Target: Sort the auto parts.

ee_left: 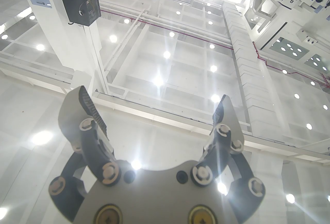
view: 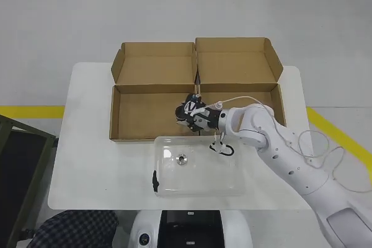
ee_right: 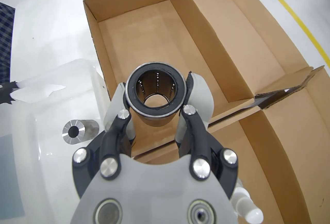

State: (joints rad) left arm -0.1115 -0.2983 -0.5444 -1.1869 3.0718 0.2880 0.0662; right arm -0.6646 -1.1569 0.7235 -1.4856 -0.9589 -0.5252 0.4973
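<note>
Right gripper (ee_right: pixel 156 91) is pinching the linear bearing (ee_right: pixel 154 82) across its round body, one finger on each side, firm from what I see. The bearing's long axis runs away from the wrist toward the cardboard, with the open bore facing the camera. I can see box floor through the hole, so the drop line is roughly straight along that axis. It hangs over the left box (view: pixel 142 115), close to the near wall and to the corner by the seam with the right box (view: pixel 235 99). I can't tell how much gap is left to the floor. My read is that release goes here, and the risk is that it lands on end and rolls or tips once it is let go. The right arm is the nearer one by far. The left gripper (ee_left: pixel 152 101) is aimed up at the ceiling with its fingers spread wide and nothing between them. The right wrist view gives me the grip and the bore, plus the metal sleeve (ee_right: pixel 77 131) standing on end in the clear tray (view: pixel 235 186), just beside the gripper. The top view gives me the layout: the two open boxes side by side behind the tray, a black cable loop hanging from the right arm over the tray, and a small black part (view: pixel 154 181) at its left rim. Sorting looks early, since both box floors look bare where I can see them.
</note>
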